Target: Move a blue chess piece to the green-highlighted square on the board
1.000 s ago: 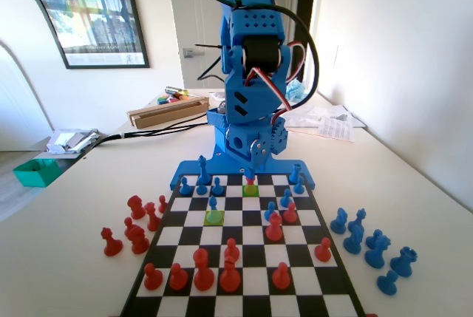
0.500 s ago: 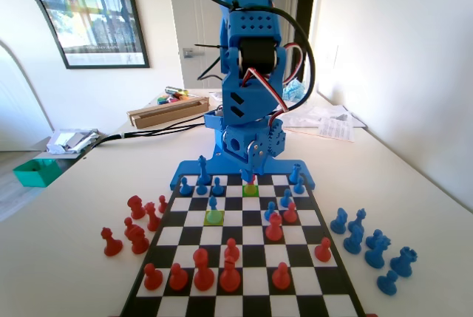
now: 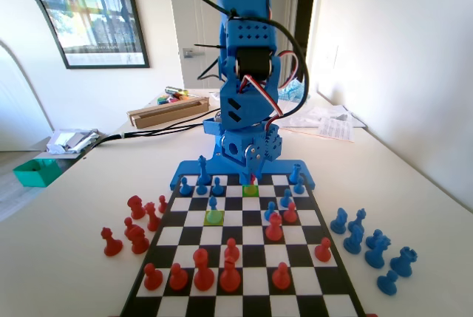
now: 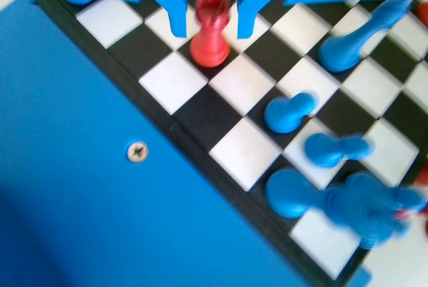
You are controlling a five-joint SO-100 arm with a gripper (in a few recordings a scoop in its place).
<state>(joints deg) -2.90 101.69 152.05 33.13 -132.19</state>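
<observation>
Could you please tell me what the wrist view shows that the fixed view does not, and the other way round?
Wrist view: the claw open, a jaw on each side of a red piece with gaps. Fixed view: a blue piece on the green square, plus red pieces and blue pieces off the board on the table. Both: that red piece at the board's arm end.

A framed poster hangs on the wall, up and left of the chequered chess board. A green plastic tray sits left of the board; captured blue pieces stand off its right edge, red pieces off its left.
</observation>
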